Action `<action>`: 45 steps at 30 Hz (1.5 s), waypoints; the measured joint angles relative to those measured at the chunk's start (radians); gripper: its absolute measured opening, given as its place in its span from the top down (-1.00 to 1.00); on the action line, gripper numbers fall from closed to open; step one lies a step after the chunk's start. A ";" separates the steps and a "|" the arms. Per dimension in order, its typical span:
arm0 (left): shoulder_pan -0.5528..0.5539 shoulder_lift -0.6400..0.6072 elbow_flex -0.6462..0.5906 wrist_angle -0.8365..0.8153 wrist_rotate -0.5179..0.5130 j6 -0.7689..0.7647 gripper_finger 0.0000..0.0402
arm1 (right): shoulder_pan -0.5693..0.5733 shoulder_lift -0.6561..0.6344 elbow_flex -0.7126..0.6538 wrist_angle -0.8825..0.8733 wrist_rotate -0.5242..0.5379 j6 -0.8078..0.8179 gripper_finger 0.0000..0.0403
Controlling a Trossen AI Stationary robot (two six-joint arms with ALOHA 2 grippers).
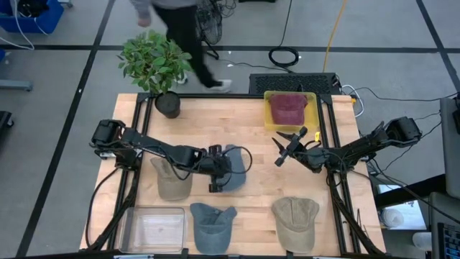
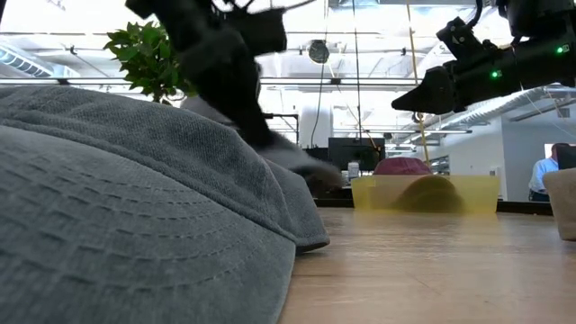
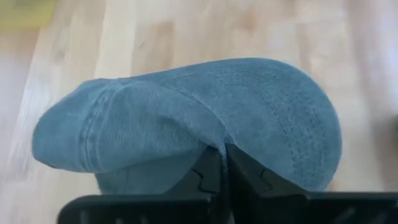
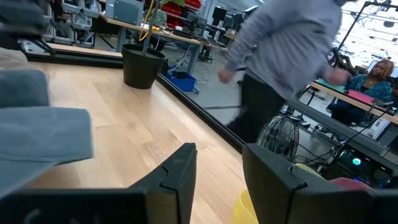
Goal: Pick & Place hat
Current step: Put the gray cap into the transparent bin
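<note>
While the blue-grey cap (image 1: 233,167) is held up over the middle of the bench (image 1: 251,137), we see the left pincer (image 1: 215,171) clamped on its edge, fingers (image 3: 211,177) pressed together with fabric pinched between them in the left wrist view. Just beside that cap, on the side of the left arm's base, lies a tan cap (image 1: 172,180). Toward the bench's front edge from the blue-grey cap we find a darker blue cap (image 1: 213,224), a clear plastic bin (image 1: 152,229) and a khaki cap (image 1: 296,221). Toward the back edge sits a yellow bin (image 1: 267,115) holding a maroon cap (image 1: 287,108), and a potted plant (image 1: 154,65) stands at the far corner. Our right pincer (image 1: 287,147) hovers between the blue-grey cap and the yellow bin, fingers apart and holding nothing. Beyond the bench, a person (image 4: 280,56) walks past.
</note>
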 joint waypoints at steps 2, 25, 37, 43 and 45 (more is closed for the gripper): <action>-0.026 0.000 0.039 -0.019 0.000 0.019 0.87 | 0.000 0.000 0.000 -0.001 0.000 0.000 0.40; -0.418 -0.257 0.234 -0.363 0.137 -0.252 0.89 | 0.000 -0.001 -0.001 0.013 0.000 0.002 0.40; -0.667 -0.329 0.223 -0.460 0.172 -0.542 0.90 | 0.000 0.000 -0.001 0.004 0.000 0.019 0.40; -0.767 -0.329 0.139 -0.457 0.128 -0.711 0.93 | 0.000 0.000 -0.001 -0.012 0.000 0.027 0.40; -0.794 -0.329 0.098 -0.444 0.117 -0.774 0.89 | 0.000 0.000 -0.001 -0.012 0.000 0.029 0.40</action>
